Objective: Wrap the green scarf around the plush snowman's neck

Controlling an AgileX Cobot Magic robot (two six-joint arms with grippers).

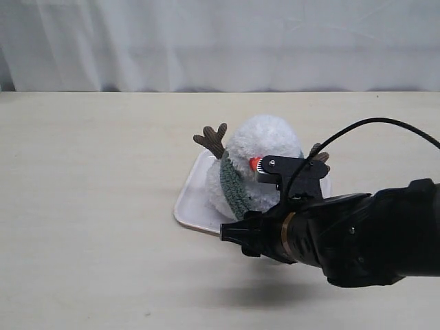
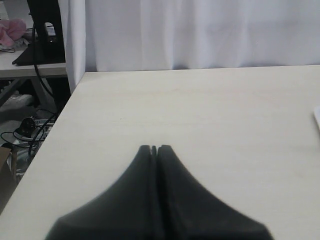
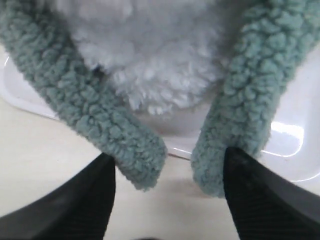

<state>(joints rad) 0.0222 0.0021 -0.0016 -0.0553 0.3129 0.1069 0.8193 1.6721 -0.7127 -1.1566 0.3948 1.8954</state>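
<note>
The plush snowman [image 1: 265, 141] sits on a white tray [image 1: 187, 205], its orange nose facing the front. The green scarf [image 1: 234, 182] lies around its neck and hangs down the front. In the right wrist view the scarf's two ends [image 3: 85, 105] dangle on either side of the white body [image 3: 160, 60], over the tray's front rim [image 3: 295, 150]. My right gripper [image 3: 170, 160] is open just in front of the tray [image 1: 230, 234], with both scarf ends between its black fingers [image 3: 90, 200] and a gap between the ends. My left gripper [image 2: 155, 148] is shut over bare table, and it is outside the exterior view.
The pale wooden table [image 1: 89, 206] stretches around the tray, with a white curtain [image 1: 220, 41] behind it. In the left wrist view the table's side edge [image 2: 50, 135] drops off to cables and a stand on the floor.
</note>
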